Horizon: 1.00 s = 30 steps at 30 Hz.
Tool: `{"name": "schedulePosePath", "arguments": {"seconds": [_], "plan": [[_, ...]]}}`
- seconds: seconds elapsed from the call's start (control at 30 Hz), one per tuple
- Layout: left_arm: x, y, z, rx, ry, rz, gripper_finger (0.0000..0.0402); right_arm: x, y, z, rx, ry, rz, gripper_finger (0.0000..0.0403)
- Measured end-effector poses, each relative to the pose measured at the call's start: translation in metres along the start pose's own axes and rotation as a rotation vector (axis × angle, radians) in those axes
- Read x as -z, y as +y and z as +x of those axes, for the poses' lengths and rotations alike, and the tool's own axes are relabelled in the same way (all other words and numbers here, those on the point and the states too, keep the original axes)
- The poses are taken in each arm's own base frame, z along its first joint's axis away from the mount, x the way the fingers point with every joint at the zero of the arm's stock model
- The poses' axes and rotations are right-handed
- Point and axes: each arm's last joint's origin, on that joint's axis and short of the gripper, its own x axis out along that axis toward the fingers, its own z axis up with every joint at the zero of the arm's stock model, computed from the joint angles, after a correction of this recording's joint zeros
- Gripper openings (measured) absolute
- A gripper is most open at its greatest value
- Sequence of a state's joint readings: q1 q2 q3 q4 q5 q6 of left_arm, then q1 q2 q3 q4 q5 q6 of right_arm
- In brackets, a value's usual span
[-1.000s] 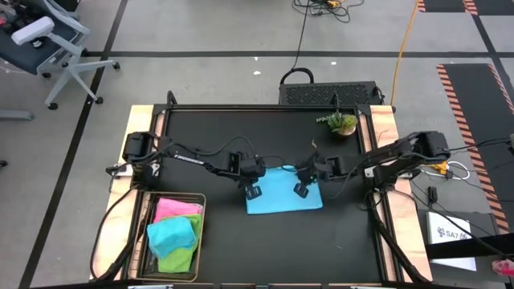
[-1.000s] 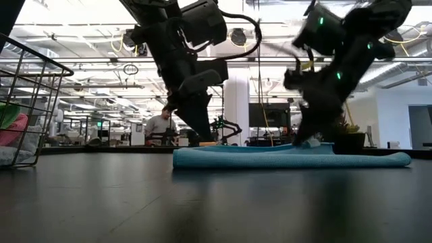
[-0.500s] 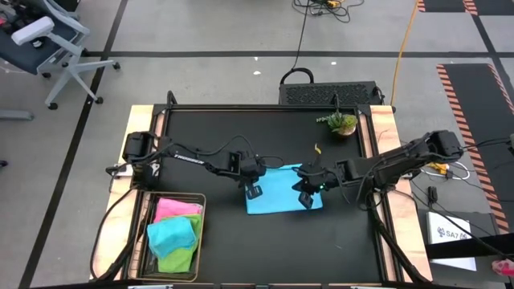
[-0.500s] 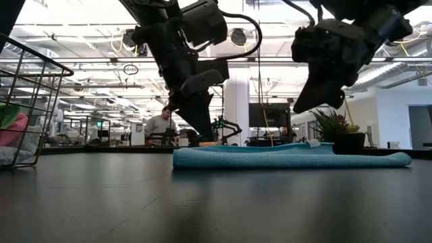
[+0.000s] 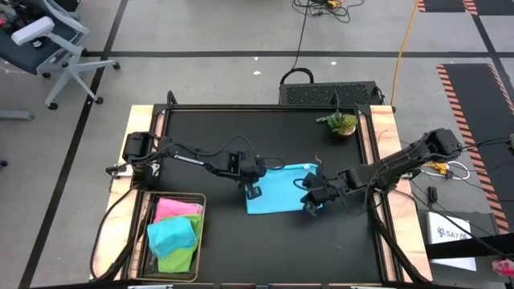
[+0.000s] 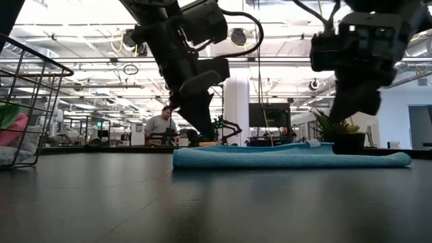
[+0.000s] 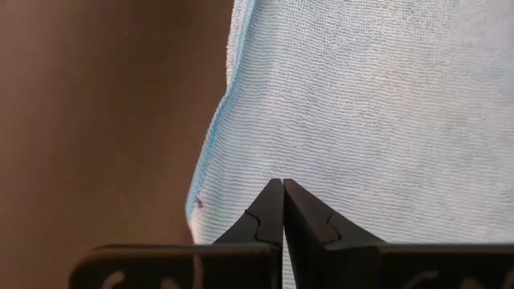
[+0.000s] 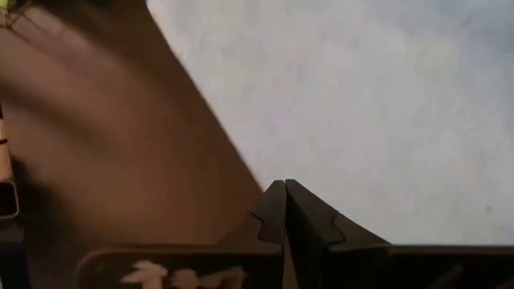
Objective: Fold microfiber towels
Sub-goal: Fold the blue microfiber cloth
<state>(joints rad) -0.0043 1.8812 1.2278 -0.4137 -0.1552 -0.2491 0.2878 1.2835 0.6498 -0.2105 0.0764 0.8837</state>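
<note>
Between the two closed, empty grippers, left gripper (image 5: 254, 191) and right gripper (image 5: 311, 208), lies the light blue towel (image 5: 281, 191), flat.

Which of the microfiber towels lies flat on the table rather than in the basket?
The light blue towel, spread out between both grippers; the pink, teal and lime green ones are piled in the wire basket.

Light blue towel (image 7: 369, 104): soft cloth, fine looped weave, matt, stitched hem. Counter (image 5: 209, 136): black top, smooth, faint sheen (reflects cloth in low view); pale wood strips along side edges. Basket (image 5: 200, 241): thin metal wire mesh, holds pink, teal and green cloths, all fluffy matt. Left hand (image 7: 283, 210), right hand (image 8: 285, 209): fingers dark matt plastic.
</note>
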Motion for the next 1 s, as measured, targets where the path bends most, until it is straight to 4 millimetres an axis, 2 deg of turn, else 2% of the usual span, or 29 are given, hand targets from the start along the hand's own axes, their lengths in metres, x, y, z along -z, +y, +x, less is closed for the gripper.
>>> {"name": "schedulePosePath", "arguments": {"seconds": [0.17,0.53,0.77,1.0], "plan": [[0.000,0.001,0.000,-0.010,-0.002,0.040,0.0004,0.012,0.003,0.003,0.040,0.040,-0.007,0.0000],[0.000,-0.001,0.000,-0.001,0.000,0.003,0.0012,0.034,-0.010,0.021,0.234,0.195,-0.052,0.0000],[0.001,-0.005,-0.001,0.005,-0.001,0.000,0.0007,0.028,-0.027,0.018,0.448,0.145,-0.239,0.0000],[0.001,-0.005,-0.001,0.004,0.001,-0.022,0.0015,0.006,-0.047,0.018,0.590,0.081,-0.380,0.0000]]}}
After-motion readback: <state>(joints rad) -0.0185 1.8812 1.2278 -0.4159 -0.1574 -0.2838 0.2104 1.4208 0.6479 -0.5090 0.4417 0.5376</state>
